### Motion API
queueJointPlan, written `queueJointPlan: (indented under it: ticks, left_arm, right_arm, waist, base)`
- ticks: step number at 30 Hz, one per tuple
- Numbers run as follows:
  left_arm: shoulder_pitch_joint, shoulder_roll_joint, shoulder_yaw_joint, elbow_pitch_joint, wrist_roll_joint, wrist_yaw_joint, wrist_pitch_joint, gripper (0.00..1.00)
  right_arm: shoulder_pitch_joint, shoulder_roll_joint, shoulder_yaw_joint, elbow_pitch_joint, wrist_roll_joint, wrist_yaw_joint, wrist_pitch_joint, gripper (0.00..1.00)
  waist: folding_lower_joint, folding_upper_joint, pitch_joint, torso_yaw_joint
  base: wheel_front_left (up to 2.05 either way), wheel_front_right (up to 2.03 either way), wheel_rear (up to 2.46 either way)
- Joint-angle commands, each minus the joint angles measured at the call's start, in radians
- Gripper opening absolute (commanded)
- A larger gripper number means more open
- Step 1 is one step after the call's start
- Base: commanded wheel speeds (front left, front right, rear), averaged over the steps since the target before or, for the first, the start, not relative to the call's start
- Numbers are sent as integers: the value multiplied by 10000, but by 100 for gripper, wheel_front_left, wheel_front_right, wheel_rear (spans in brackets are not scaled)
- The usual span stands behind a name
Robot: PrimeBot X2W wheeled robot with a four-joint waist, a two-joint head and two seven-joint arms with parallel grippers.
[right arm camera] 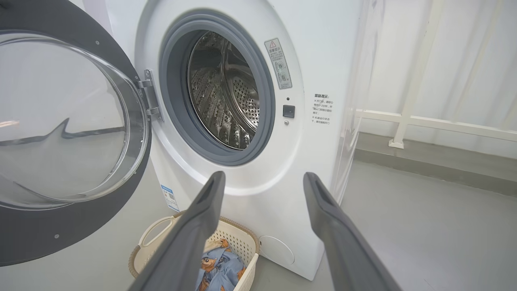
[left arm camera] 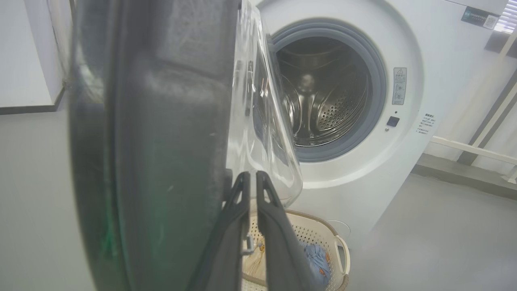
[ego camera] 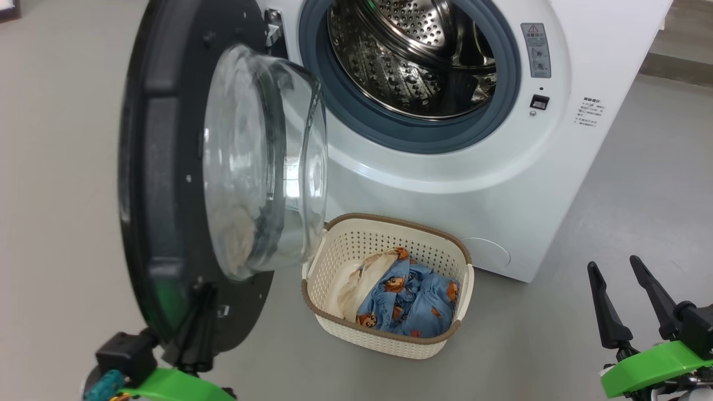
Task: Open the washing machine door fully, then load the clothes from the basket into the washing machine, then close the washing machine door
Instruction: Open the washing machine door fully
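So, we've got the big round washing machine door with the glossy black rim and bulging clear glass centre (ego camera: 161, 184) swung wide out from the white boxy front-loading washing machine (ego camera: 590, 167), with the steel perforated drum (ego camera: 401, 61) in plain sight. Our left gripper (left arm camera: 252, 180) has its two dark fingers pressed together, nothing pinched. Its tips are right by the door's lower inner rim, though we can't tell if they actually touch it. Our right gripper (ego camera: 613, 263) is spread wide and hangs over the grey floor (ego camera: 546, 345), well apart from the machine. The cream-white perforated plastic basket with the brown woven-look rim (ego camera: 384, 218) sits on the floor just beside the machine's front, under the door glass. The clothes (ego camera: 409, 301) are inside it: the light blue bear-print bundle toward its right side, a cream-beige piece on the left.
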Motion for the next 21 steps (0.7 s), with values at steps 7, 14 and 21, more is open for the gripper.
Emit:
queueJointPlan:
  ticks: [7,14,21]
  left_arm:
    - [-569,689,1045,212,-314,100,-241,0]
    - [-1126,1040,1409,1003,-265,2,-517,0]
    - [-1814,1288,1959,1841,-240,49,-722,0]
  right_arm:
    - [-65,-348,160,-272,-29,44,-120,100]
    - [-3,-349,121,-297,-49,44,-120,100]
    - [-79,-387,142,-359,-75,44,-120,100]
  waist:
    - [0,-1,1,47]
    - [0,-1,92,101]
    - [0,-1,394,102]
  base:
    - [0,0,0]
    - [0,0,0]
    - [0,0,0]
